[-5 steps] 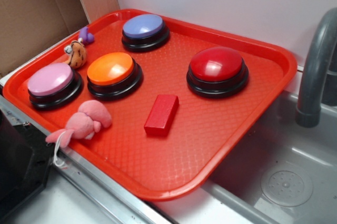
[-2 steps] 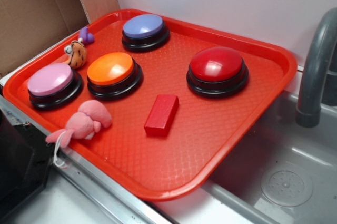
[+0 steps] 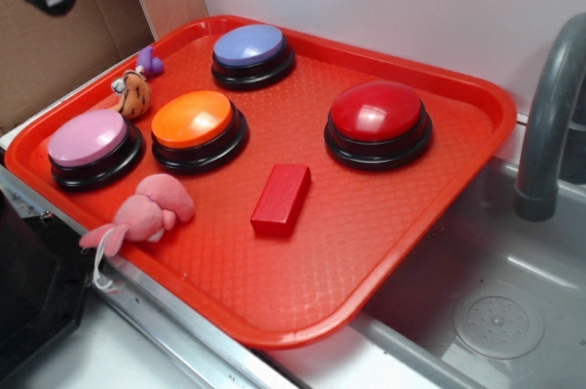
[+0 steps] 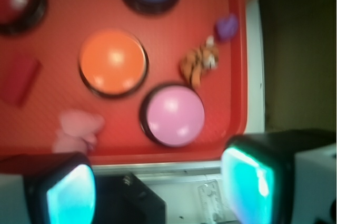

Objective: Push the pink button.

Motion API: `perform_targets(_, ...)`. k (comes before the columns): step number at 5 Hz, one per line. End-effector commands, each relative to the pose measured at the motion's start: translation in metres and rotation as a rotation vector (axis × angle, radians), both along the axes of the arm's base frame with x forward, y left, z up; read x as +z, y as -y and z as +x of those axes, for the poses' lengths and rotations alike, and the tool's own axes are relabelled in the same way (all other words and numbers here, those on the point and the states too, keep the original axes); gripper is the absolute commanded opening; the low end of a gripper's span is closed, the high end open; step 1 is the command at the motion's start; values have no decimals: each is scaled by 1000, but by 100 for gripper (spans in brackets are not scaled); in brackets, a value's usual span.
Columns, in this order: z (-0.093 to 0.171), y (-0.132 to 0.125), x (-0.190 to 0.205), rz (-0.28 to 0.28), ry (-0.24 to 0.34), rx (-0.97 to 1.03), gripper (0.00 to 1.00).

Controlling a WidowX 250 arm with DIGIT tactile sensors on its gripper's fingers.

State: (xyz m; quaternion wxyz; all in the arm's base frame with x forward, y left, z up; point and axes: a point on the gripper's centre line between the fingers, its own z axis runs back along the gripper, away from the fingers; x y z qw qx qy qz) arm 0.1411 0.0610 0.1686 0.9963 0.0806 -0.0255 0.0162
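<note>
gripper: jaws spread wide, nothing btwn them; wrist view blurred, pads glow teal; hangs above tray's front-left edge
pink plush: on tray, front-left edge
pink button: front-left corner of tray, beside orange btn, untouched
red block: mid-tray, lying flat
tiger toy: left edge, just behind pink button
red btn: right side
blue-purple btn: back-left
sink: right of tray, grey faucet
</note>
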Motion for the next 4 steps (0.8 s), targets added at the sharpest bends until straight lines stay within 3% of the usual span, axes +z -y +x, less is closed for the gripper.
perform_targets(1, 16, -26, -83, -100, -3, -44, 100)
perform_targets(2, 14, -32, -99, -144, -31, -30, 100)
perform_targets(3, 12, -39, -117, -127, -76, -33, 100)
perform_targets(4, 14, -38, -126, -66, -102, -71, 100)
